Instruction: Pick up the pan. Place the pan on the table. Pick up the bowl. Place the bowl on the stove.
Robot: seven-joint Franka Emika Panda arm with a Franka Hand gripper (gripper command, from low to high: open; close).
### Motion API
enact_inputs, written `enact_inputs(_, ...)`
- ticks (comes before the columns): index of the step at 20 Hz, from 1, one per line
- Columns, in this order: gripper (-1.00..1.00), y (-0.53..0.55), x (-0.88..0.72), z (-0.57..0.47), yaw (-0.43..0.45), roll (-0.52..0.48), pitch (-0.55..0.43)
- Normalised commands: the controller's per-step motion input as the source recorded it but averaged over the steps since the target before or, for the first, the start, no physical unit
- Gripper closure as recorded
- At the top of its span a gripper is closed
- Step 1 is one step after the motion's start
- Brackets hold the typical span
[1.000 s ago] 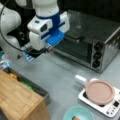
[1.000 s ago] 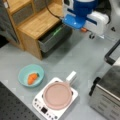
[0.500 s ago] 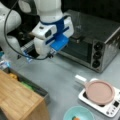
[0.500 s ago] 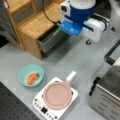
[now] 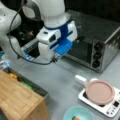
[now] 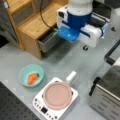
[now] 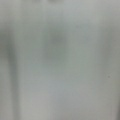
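Both front views are soft and blurred under even, fairly bright light with faint shadows on the grey worktop (image 6: 75, 62), while the wrist view is a wholly defocused grey.

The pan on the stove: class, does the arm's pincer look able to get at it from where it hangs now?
Probably yes. The pan sits uncovered on the stove, its white handle pointing toward the arm. Only bare table lies between. The pincer itself is mostly hidden under the arm's blue and white wrist in both front views.
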Motion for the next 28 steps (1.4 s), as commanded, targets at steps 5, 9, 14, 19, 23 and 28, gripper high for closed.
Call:
enact_inputs(5, -1.0, 0.15, 0.48, 0.03, 0.012, 0.067, 0.183)
enact_inputs(9, -1.0, 0.13, 0.43, 0.0, -0.001, 0.073, 0.138)
enact_inputs(14, -1.0, 0.09, 0.31, 0.01, -0.02, 0.071, 0.089)
enact_inputs(19, -1.0, 0.09, 0.26, -0.04, -0.036, 0.054, 0.045)
enact_inputs(23, -1.0, 0.1, 0.26, -0.1, -0.048, 0.047, 0.035)
enact_inputs(28, -1.0, 0.07, 0.25, -0.1, -0.047, 0.044, 0.054)
